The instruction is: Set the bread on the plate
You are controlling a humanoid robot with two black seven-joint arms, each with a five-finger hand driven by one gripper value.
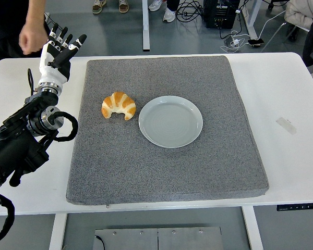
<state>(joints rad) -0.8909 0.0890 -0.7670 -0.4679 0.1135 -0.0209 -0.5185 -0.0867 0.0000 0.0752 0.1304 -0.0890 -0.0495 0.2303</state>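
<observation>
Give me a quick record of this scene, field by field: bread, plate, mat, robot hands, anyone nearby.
bread: croissant on the mat, just left of the plate, not on it
plate: pale, empty, mid-mat
mat: grey, on the white table
left hand: raised over the table's far left, fingers spread, holding nothing
right hand: out of view
person: hand at top left, beside the left hand

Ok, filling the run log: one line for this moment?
left hand: open, raised at mat's left edge | croissant: on mat, untouched | plate: empty, beside it | right arm: unseen
</observation>
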